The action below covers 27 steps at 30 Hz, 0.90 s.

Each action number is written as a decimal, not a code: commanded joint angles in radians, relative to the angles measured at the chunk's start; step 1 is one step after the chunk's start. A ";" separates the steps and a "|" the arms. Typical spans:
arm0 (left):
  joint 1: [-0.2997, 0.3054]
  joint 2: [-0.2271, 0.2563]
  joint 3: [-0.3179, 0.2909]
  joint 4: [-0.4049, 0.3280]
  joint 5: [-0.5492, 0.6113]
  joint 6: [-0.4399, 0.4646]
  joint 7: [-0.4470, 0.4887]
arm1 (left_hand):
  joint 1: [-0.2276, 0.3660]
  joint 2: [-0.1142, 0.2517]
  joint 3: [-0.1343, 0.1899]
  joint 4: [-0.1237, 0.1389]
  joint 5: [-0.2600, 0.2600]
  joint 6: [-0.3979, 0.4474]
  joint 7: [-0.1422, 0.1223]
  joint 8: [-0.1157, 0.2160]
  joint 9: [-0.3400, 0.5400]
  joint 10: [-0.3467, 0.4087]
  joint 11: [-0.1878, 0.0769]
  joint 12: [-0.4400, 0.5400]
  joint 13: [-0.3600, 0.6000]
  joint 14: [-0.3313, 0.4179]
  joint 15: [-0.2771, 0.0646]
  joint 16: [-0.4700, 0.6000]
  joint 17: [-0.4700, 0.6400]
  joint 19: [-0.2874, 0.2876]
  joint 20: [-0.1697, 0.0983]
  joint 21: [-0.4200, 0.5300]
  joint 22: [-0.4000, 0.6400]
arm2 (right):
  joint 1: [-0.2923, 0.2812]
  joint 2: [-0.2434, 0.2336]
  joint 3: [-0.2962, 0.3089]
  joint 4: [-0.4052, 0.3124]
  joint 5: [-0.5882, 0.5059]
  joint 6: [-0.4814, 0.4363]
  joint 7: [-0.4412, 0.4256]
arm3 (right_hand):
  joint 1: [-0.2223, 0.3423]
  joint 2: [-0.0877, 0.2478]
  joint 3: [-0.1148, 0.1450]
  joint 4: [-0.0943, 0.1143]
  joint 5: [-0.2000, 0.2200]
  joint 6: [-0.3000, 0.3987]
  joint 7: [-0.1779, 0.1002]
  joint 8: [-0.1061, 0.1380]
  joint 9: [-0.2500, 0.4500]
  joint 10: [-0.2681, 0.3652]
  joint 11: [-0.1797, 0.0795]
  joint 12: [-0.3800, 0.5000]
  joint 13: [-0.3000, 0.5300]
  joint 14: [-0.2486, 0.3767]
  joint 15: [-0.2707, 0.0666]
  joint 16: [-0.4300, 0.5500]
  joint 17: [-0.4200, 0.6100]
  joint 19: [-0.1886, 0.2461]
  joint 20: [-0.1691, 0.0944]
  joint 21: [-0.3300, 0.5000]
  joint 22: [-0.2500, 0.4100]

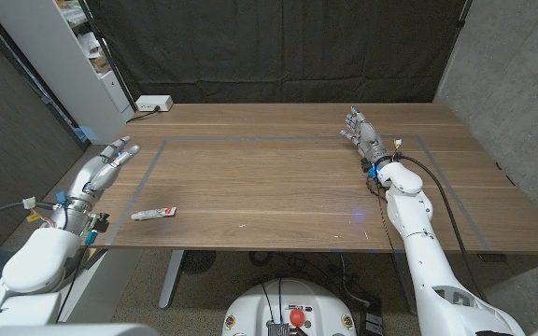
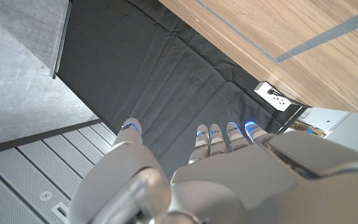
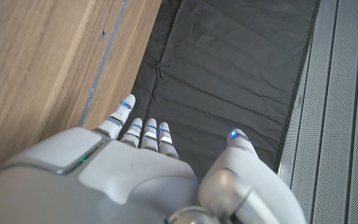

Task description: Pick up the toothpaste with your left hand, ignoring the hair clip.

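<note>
Left hand [image 1: 110,161] is seen in the head view off the table's [image 1: 288,187] left edge, forearm rising from the bottom-left corner, fingers extended and pointing toward the far side; it holds nothing and touches nothing. The left wrist view confirms this: the fingers [image 2: 219,138] lie straight and close together, thumb set apart, reaching toward a black curtain [image 2: 166,93] behind the table, palm empty. Right hand [image 1: 362,133] stands over the far right part of the table, arm stretched forward from the bottom-right corner, fingers straight and slightly apart, nothing in its grasp; it does not touch the wood. In the right wrist view, its fingers [image 3: 143,132] likewise run straight, thumb held wide. The toothpaste [image 1: 154,214], a small white tube with red marking, lies flat on the table's near left area, near the front edge, just inside a grey tape line [image 1: 138,191], lengthwise left to right. It sits apart from the left hand and well apart from the right. A white power strip [image 1: 154,104] rests at the far left corner.
</note>
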State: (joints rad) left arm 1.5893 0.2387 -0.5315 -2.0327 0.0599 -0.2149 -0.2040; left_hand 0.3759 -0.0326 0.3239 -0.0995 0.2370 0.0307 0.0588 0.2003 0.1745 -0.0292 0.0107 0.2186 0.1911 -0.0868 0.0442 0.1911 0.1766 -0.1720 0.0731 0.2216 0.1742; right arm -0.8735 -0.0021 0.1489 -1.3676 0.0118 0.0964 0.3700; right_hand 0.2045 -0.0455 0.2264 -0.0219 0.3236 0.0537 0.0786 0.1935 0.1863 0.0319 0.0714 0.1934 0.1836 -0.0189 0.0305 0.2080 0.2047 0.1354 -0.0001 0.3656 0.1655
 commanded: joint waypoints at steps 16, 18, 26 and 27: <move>0.053 -0.021 -0.059 -0.070 0.090 0.041 -0.032 | 0.033 0.002 0.007 -0.020 0.007 0.015 0.000 0.005 0.005 0.016 -0.004 0.007 0.002 0.003 -0.004 0.001 0.003 -0.023 0.004 -0.007 0.004 | -0.011 -0.007 -0.004 -0.032 -0.013 -0.026 0.000 | 0.004 0.008 -0.003 -0.001 0.005 0.001 -0.002 0.001 0.001 0.002 0.000 0.001 0.003 0.007 0.003 0.007 0.003 0.016 0.001 -0.013 0.001; 0.056 -0.017 -0.061 -0.078 0.101 0.053 -0.040 | 0.036 0.002 0.008 -0.022 0.007 0.017 0.001 0.005 0.005 0.019 -0.004 0.008 0.002 0.003 -0.003 0.001 0.003 -0.023 0.004 -0.008 0.005 | -0.011 -0.007 -0.005 -0.034 -0.013 -0.026 0.000 | 0.004 0.008 -0.003 -0.002 0.005 0.001 -0.002 0.001 0.001 0.002 -0.002 0.001 0.003 0.007 0.002 0.007 0.003 0.017 0.002 -0.014 0.001; 0.044 -0.009 -0.057 -0.075 0.132 0.050 -0.042 | 0.049 0.002 0.011 -0.030 0.008 0.023 0.000 0.006 0.005 0.022 -0.014 0.008 0.003 0.006 -0.003 0.001 0.003 -0.022 0.006 -0.009 0.005 | -0.011 -0.007 -0.004 -0.038 -0.016 -0.040 -0.004 | 0.004 0.009 -0.004 -0.002 0.005 0.001 -0.003 0.001 0.001 0.003 0.000 0.001 0.003 0.008 0.002 0.007 0.003 0.019 0.001 -0.017 0.001; 0.043 -0.006 -0.056 -0.076 0.136 0.058 -0.046 | 0.051 0.002 0.011 -0.031 0.008 0.024 0.000 0.006 0.006 0.023 -0.014 0.008 0.003 0.006 -0.003 0.002 0.003 -0.023 0.006 -0.010 0.005 | -0.011 -0.007 -0.005 -0.037 -0.016 -0.040 -0.004 | 0.004 0.009 -0.004 -0.002 0.005 0.001 -0.003 0.001 0.001 0.004 0.000 0.001 0.003 0.008 0.002 0.007 0.003 0.019 0.001 -0.017 0.001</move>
State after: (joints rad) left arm 1.6367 0.2222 -0.5856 -2.1016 0.1545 -0.1716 -0.2370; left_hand 0.4153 -0.0299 0.3318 -0.1221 0.2409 0.0449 0.0588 0.2002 0.1745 -0.0077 -0.0001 0.2227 0.1911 -0.0850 0.0426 0.1912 0.1768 -0.1720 0.0732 0.2176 0.1742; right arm -0.8828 -0.0092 0.1454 -1.3990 -0.0003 0.0682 0.3702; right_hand 0.2045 -0.0455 0.2265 -0.0218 0.3236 0.0537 0.0786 0.1935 0.1863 0.0319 0.0714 0.1934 0.1836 -0.0194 0.0302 0.2080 0.2048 0.1440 0.0018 0.3511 0.1654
